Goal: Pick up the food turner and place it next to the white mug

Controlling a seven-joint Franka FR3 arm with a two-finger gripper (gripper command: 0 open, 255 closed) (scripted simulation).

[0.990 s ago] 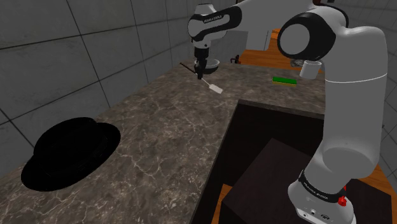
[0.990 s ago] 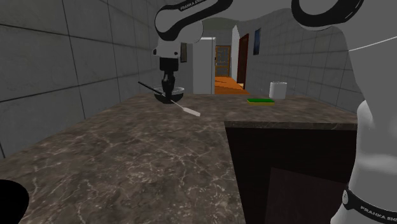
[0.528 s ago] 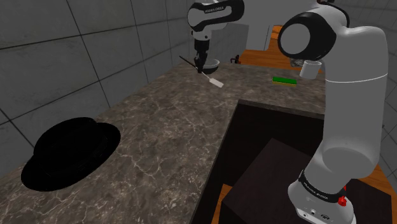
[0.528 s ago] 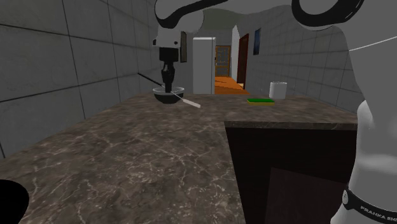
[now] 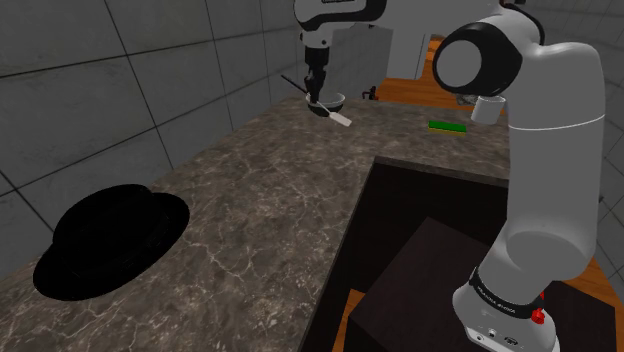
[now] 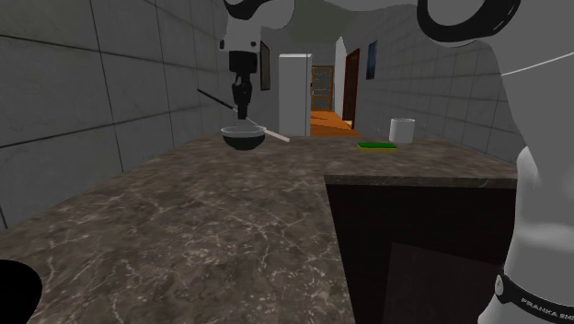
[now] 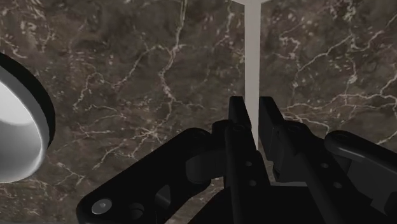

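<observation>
Wrist view, fingers [image 7: 238, 122] clasping flat pale turner [image 7: 252, 51], veined stone counter [image 7: 127, 76]

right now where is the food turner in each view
Shoulder view: food turner at upper middle, gripped by the end effector, its pale blade just lower right of the dark bowl.
Second exterior view: food turner left of middle, its blade just right of the bowl.
Wrist view: food turner is the pale shaft clasped between the end effector's fingers, with the bowl off to one side.
Shared landmark: the dark bowl.
</observation>
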